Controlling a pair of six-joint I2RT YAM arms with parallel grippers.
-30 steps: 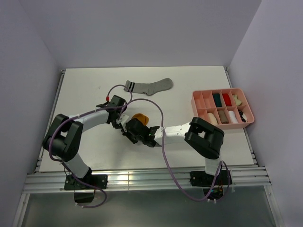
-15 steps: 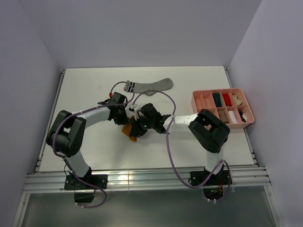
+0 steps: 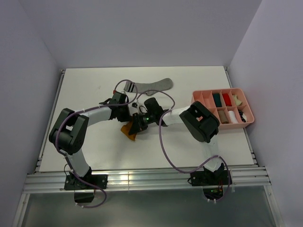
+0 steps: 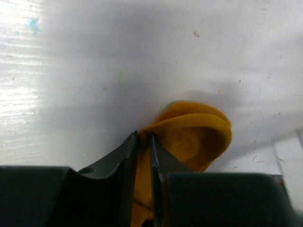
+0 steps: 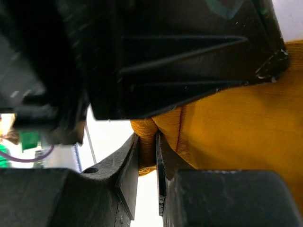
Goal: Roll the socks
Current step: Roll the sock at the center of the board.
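Observation:
The mustard-orange sock [image 3: 130,129] hangs bunched between both grippers near the table's middle. My left gripper [image 3: 127,119] is shut on a fold of it; in the left wrist view the sock [image 4: 194,137] bulges past the closed fingers [image 4: 127,156]. My right gripper [image 3: 138,122] is also shut on it; in the right wrist view a fold of the sock [image 5: 227,127] is pinched between the fingers [image 5: 130,165], with the left gripper's black body just above. The grey sock [image 3: 151,85] with dark cuff stripes lies flat at the back. The teal sock is rolled up in the pink tray.
A pink compartment tray [image 3: 250,113] with small rolled bundles stands at the right edge. The purple cables of both arms loop over the table's middle. The table [image 3: 85,90] is walled on three sides.
My right gripper has turned almost in place beside the left gripper. The orange sock has gone from a round bundle to a hanging bunch held by both.

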